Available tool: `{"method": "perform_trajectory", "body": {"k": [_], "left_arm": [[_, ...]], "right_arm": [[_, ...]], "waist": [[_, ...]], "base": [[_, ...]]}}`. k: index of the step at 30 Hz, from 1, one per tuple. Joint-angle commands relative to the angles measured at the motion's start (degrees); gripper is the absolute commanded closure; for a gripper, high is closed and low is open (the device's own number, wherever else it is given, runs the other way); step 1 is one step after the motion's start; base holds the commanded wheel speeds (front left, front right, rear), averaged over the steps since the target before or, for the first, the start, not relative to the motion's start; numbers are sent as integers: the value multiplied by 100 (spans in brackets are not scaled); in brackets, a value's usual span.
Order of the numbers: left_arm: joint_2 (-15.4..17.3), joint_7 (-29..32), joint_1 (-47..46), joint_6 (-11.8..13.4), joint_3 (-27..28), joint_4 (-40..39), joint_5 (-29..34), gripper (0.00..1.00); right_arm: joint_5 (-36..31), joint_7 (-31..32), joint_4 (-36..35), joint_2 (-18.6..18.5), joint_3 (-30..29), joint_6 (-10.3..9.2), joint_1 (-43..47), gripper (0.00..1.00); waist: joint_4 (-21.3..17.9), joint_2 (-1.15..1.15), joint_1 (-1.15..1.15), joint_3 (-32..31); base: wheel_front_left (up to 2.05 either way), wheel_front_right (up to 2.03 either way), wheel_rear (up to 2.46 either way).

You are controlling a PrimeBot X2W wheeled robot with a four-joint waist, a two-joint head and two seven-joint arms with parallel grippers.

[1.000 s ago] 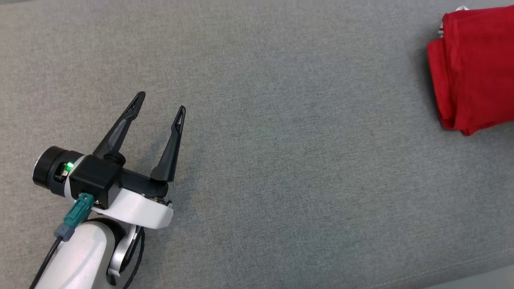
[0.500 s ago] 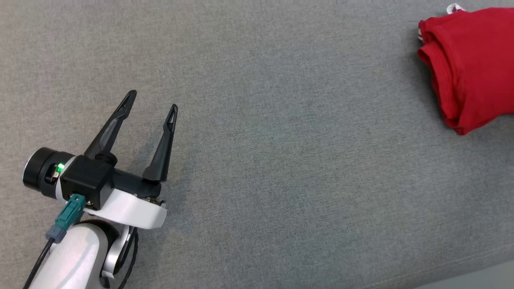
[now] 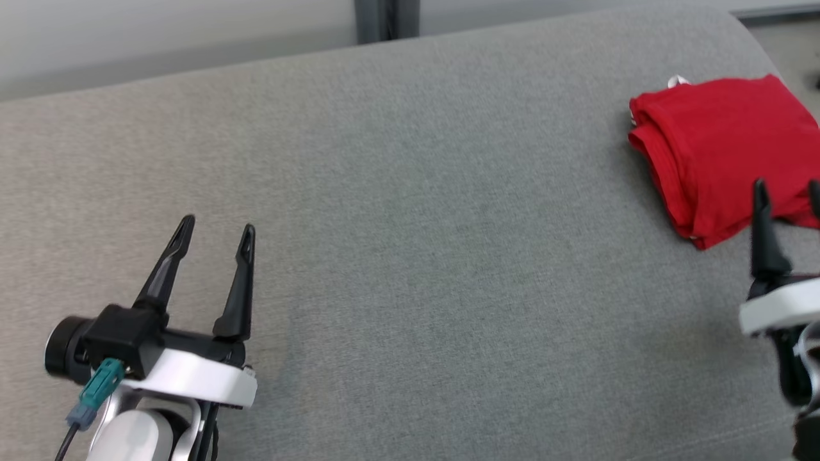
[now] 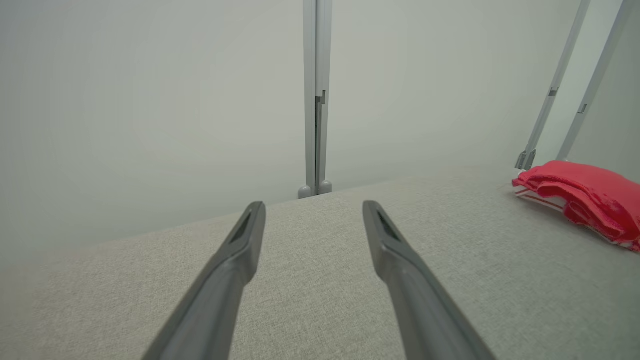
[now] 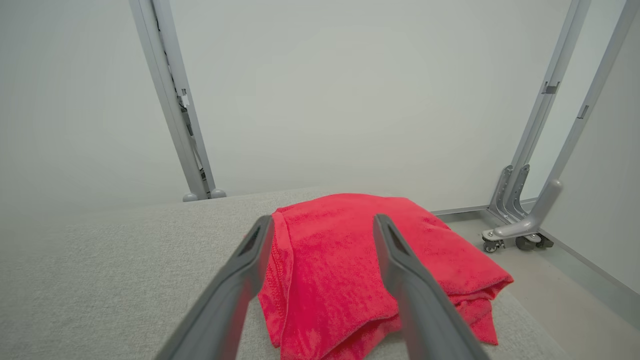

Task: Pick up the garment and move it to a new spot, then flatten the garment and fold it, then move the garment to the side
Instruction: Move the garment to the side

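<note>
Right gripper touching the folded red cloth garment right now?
Cannot tell. Head view: the right gripper overlaps the folded red cloth garment at its near edge. Right wrist view: open fingers lie over it, no plain gap or contact.

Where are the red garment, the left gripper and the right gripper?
red garment (image 3: 724,144), head view, middle of its top layer.
left gripper (image 3: 218,222), head view, midway between its fingertips.
right gripper (image 5: 324,219), right wrist view, midway between its fingertips.
</note>
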Motion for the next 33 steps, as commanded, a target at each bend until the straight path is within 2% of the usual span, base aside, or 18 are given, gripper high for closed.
{"method": "perform_trajectory", "body": {"k": [1,8,13,22,33], "left_arm": [[6,-34,66,36,45,31,-43,0],[-44,-211,474,216,311,191,-285,0],[-8,-297,816,322,531,297,-442,0],[11,-259,1273,340,617,421,-650,0],[91,-147,1560,340,521,459,-657,0]], "right_arm": [[-87,-22,-79,23,-22,-1,148,0],[-426,202,-1079,559,41,0,932,0],[-605,524,-1701,781,105,0,1391,0],[-750,975,-2398,926,72,0,2079,0],[-831,1316,-2785,997,-97,0,2699,0]], "waist": [[155,0,0,-225],[568,0,0,-637],[834,0,0,-910],[983,0,0,-1291],[1020,0,0,-1639]], "base": [[0,0,0],[0,0,0],[0,0,0],[0,0,0],[0,0,0]]}}
